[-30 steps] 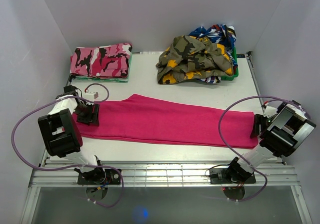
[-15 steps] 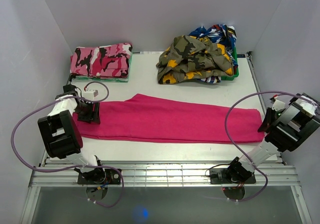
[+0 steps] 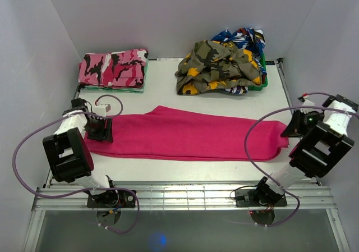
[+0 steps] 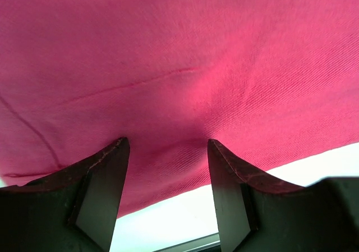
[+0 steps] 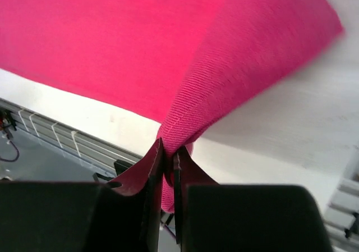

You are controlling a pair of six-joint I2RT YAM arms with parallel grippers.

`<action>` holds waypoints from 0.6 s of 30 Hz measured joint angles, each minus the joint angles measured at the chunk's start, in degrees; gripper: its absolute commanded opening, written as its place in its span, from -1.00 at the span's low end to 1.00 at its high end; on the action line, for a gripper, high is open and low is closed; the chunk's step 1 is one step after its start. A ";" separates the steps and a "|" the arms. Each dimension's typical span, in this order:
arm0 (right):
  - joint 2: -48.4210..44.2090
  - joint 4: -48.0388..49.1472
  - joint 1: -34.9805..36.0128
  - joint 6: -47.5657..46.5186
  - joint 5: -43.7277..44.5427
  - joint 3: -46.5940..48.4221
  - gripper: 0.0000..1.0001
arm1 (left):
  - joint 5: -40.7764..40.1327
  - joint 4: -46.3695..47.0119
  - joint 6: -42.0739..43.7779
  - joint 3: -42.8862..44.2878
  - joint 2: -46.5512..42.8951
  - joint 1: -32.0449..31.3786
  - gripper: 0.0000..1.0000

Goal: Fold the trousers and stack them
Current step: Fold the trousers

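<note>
White table carries the trousers, stretched flat from left to right across its near half. At their left end the left gripper sits low with its fingers spread apart — pink cloth fills the gap behind them, not clamped. At the right end the right gripper has its fingers pinched tight on a raised fold of the fabric's edge. Far left lies a folded pink camouflage pair; far right, an olive-yellow camouflage garment.
</note>
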 measured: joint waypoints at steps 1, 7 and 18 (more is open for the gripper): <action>-2.73 0.98 2.08 0.57 -1.33 -1.44 -0.84 | 0.00 -0.09 -0.07 -0.74 0.00 0.00 0.37; -13.00 9.01 21.07 10.60 -8.74 -6.01 -0.84 | 0.28 0.17 -0.85 -2.05 0.24 0.00 0.35; -15.72 38.62 52.02 41.40 -9.22 -12.74 -0.85 | 0.61 2.40 -4.09 -2.45 1.86 0.20 0.33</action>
